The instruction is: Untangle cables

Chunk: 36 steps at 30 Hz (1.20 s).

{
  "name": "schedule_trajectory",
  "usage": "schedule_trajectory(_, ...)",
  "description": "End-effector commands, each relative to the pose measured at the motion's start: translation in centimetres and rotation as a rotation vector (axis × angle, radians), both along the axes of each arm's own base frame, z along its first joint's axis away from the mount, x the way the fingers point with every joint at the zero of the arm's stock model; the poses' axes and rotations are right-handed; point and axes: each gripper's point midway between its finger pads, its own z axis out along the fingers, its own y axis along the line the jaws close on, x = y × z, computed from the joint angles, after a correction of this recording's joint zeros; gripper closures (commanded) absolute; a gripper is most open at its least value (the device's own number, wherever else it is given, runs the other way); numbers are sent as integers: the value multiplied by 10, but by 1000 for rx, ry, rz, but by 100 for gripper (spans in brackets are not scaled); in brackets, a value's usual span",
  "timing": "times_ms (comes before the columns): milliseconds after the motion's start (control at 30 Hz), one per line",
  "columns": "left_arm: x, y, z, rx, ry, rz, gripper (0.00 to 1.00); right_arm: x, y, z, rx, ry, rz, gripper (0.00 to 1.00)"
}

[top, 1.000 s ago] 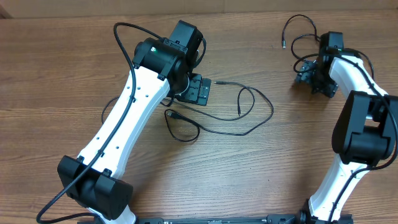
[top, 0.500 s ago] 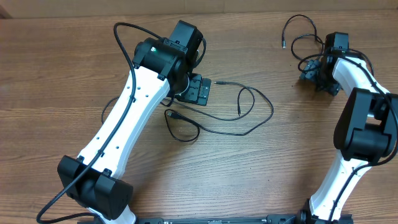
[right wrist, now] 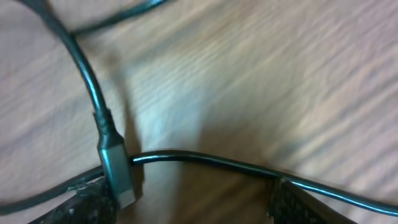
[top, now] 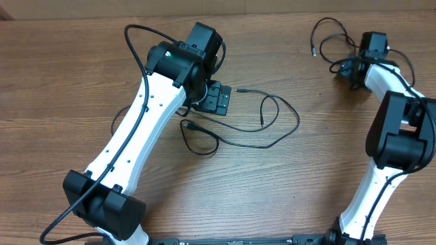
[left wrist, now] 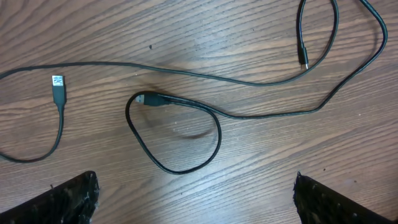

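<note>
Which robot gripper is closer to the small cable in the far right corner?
Right. The right gripper is down on the table at that small cable; the left gripper is far off, above the other cables.

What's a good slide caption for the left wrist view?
Open left claw hovering above loose black cables looped on the wooden table.

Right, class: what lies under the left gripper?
Loose black cables looping on the wooden table, three silver-tipped plugs visible. Overhead, the left arm covers where they run beneath it.
</note>
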Motion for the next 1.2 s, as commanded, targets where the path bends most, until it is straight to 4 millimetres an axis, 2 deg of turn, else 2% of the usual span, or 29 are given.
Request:
schedule_trajectory(0,-1,-2,2,-7,-5,-12,0,-31,-14,-80,89,113,-35,26)
schedule_trajectory(67,-1,-2,2,-7,-5,-12,0,-32,-40,-90,72,89,-58,26)
schedule_trajectory(167,-1,-2,2,-7,-5,-12,0,-39,-65,-99,61,76,-94,25)
schedule_trajectory(433,-1,-2,2,-7,-5,-12,0,-60,-133,-105,14,36,-165,29)
schedule_trajectory(600,-1,-2,2,-7,-5,-12,0,-69,-154,-102,9,16,-206,8)
schedule_trajectory(700,-1,-2,2,-7,-5,-12,0,-69,-156,-101,8,14,-208,0)
schedule_trajectory(833,-1,-2,2,-7,-5,-12,0,-68,-155,-93,11,20,-206,0)
schedule_trajectory(933,-1,-2,2,-7,-5,-12,0,-60,-145,-72,45,3,-174,0)
schedule_trajectory(1033,-1,-2,2,-7,-5,-12,0,-46,-132,-39,93,-51,-123,0)
schedule_trajectory(1067,-1,-2,2,-7,-5,-12,0,-36,-121,-14,126,-101,-82,0)
schedule_trajectory(1167,-1,-2,2,-7,-5,-12,0,-19,-98,34,183,-200,5,0)
